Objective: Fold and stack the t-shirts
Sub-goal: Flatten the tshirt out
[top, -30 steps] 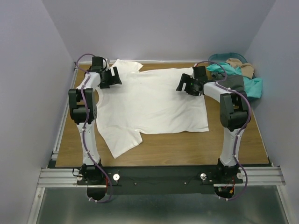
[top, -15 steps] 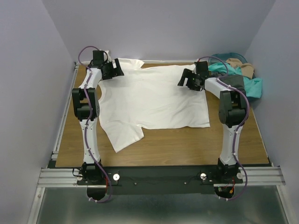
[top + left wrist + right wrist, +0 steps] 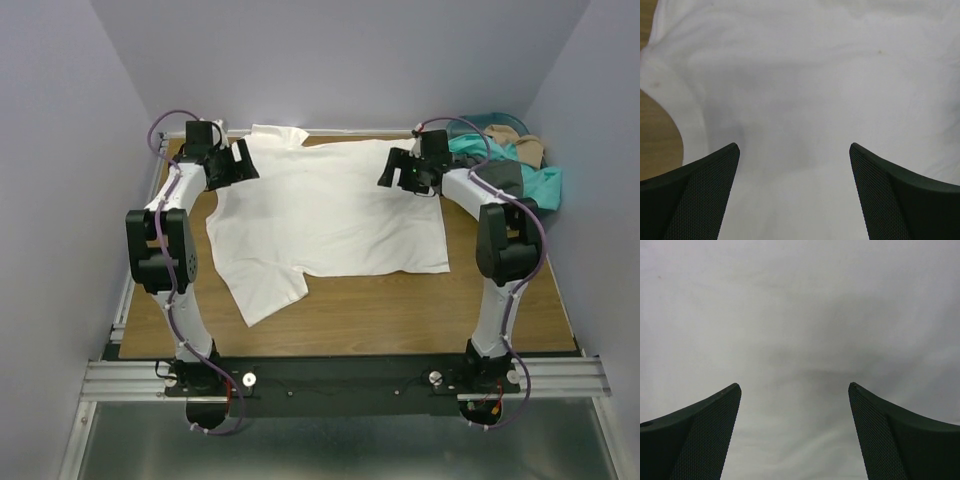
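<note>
Top external view: the white t-shirt (image 3: 330, 210) lies spread flat over the middle of the table (image 3: 400, 310), not yet folded. One sleeve points to the lower left of the frame, the other lies at the upper centre-left by the far edge, and the hem is on the right side. At the upper left the left gripper (image 3: 235, 165) hangs over the shirt's shoulder area, jaws wide apart with nothing between them. Right of centre at the top, the right gripper (image 3: 400, 172) sits over the far hem corner, jaws likewise spread and empty. Left wrist view: white cloth under the jaws, with the curved neck edge and bare wood at the left. Contact with the cloth cannot be told. Right wrist view: only white cloth. In the upper right corner, the teal shirt (image 3: 543, 187), dark grey shirt (image 3: 503, 176) and tan shirt (image 3: 527, 147) are heaped, crumpled, in and over the basket (image 3: 487, 121). Judgement: an early stage. One shirt is laid out, no fold is made, no stack is begun, and three shirts are left in the heap.
</note>
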Action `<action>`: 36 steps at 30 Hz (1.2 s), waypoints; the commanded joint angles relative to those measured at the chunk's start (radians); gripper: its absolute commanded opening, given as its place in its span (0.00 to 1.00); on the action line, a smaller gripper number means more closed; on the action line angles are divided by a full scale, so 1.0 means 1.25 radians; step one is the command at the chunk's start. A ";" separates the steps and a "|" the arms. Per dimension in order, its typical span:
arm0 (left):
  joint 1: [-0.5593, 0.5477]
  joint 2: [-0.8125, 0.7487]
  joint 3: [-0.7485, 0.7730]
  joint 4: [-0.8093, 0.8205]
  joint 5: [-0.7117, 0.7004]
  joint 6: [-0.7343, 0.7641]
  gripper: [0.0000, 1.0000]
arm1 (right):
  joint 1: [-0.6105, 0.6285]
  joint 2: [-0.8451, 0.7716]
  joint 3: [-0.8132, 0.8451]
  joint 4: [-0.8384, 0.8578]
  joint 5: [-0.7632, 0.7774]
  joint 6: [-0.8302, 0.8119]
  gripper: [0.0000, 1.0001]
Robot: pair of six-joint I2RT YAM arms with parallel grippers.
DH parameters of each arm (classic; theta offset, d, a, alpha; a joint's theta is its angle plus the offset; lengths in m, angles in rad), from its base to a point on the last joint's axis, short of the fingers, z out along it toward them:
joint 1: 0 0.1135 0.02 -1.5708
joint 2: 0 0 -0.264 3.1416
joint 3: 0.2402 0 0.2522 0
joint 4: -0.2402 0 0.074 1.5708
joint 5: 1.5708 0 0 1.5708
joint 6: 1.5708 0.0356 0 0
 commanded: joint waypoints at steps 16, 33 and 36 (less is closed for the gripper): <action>0.015 0.103 -0.114 0.048 0.021 -0.034 0.98 | 0.038 0.009 -0.120 -0.024 -0.014 0.002 0.94; 0.017 0.361 0.284 -0.098 -0.013 -0.038 0.98 | 0.037 0.166 0.086 -0.051 -0.023 0.048 0.94; 0.018 0.388 0.355 -0.101 -0.011 -0.039 0.98 | 0.038 0.210 0.151 -0.080 -0.025 0.041 0.94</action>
